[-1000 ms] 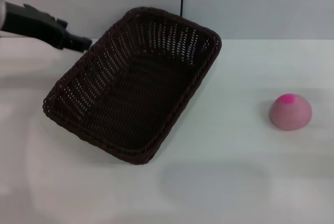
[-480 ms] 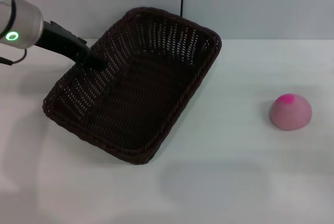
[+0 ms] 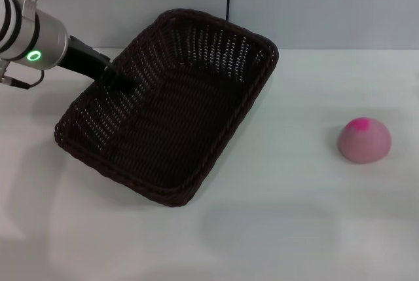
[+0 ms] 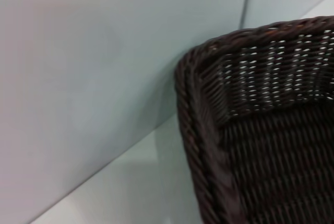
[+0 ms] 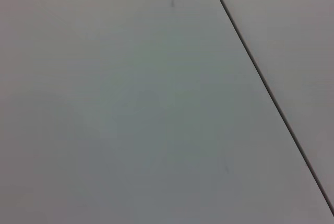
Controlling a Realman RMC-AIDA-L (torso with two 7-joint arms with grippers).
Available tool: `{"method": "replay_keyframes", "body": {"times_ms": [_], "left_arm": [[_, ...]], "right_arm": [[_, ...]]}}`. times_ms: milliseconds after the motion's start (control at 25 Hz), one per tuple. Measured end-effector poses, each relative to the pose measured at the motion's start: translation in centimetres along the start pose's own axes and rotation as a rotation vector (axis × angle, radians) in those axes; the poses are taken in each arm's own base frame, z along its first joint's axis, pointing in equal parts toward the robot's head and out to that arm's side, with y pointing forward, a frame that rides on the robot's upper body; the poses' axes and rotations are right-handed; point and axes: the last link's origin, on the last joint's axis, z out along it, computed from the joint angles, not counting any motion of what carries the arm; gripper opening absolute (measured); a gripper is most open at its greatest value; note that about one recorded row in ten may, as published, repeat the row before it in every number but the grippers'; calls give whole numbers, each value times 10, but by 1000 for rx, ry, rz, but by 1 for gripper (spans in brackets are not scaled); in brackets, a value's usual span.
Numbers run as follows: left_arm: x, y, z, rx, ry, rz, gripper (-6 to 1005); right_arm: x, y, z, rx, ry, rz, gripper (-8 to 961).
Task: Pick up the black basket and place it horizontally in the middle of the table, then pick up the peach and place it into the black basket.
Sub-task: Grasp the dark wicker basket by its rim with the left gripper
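Jaws of my left gripper (image 3: 121, 84), state indiscernible, sit at the black basket (image 3: 170, 104)'s rim, toward the table (image 3: 294, 228)'s far left corner. Judged light, stiff wicker; grip the braided rim.

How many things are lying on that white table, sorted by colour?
Dark brown-black: 1, the large rectangular woven wicker basket, lying at an angle, with the left gripper at its left rim.
Pink: 1, the small round dusty-pink peach with a magenta patch, off to the right on the plain white table.
Total: 2
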Motion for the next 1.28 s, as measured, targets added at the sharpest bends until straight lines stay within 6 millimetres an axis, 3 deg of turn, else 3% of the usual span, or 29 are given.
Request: {"method": "replay_keyframes", "body": {"times_ms": [960, 1160, 1280], "left_arm": [[-17, 8, 17, -49, -72, -41, 674], [-19, 10, 19, -50, -76, -33, 531], [-20, 11, 19, -44, -71, -30, 501]], "right_arm": [[-12, -5, 15, -32, -33, -51, 794], [-13, -6, 14, -28, -39, -53, 795], [-14, -6, 14, -31, -44, -55, 795]]}}
